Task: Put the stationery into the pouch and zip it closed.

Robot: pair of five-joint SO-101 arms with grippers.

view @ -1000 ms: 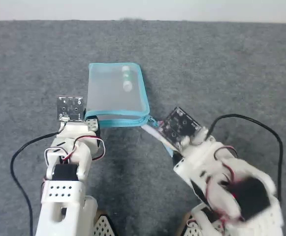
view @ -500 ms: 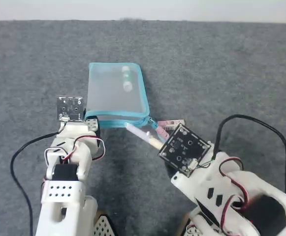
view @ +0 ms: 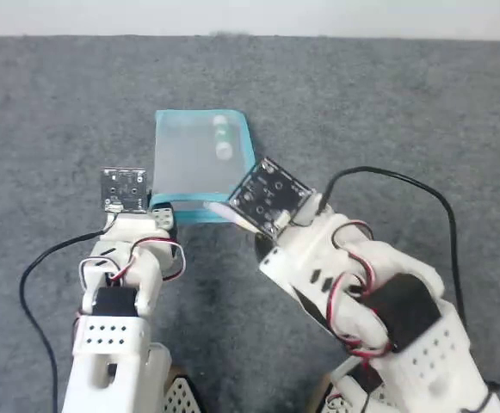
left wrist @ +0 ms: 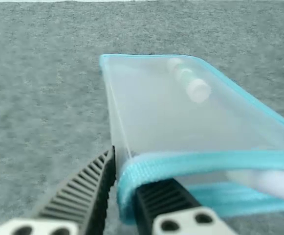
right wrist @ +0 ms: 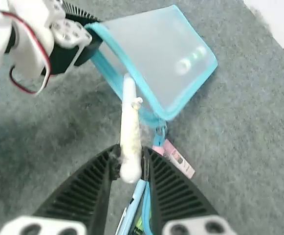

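The right jaws are clenched on a white pen (right wrist: 130,142), gripping it near its back end so the rest sticks out ahead of them. The left jaws are clenched on the teal zip edge (left wrist: 190,164) of the pouch (left wrist: 171,112), at the corner of its open mouth. In the left wrist view the band runs between the two ribbed faces.

In the high view the pen (view: 222,212) points toward 10 o'clock, and its front end lies at the mouth of the pouch (view: 194,163). In the left wrist view it (left wrist: 269,182) shows as a white rod between the upper and lower zip edges. The zip is open.

The pouch is translucent with teal trim and lies flat on the grey tabletop (view: 387,103), at about 11 o'clock from the middle of the high view. Its mouth faces 6 o'clock, toward both arms. The left arm comes in from 7 o'clock and the right from 5 o'clock.

Inside the pouch, near its 12 o'clock edge, lies a small white and green item (view: 221,139), and what it is cannot be told. In the right wrist view a pink tag (right wrist: 175,157) lies on the tabletop just beside the corner of the pouch (right wrist: 156,54).
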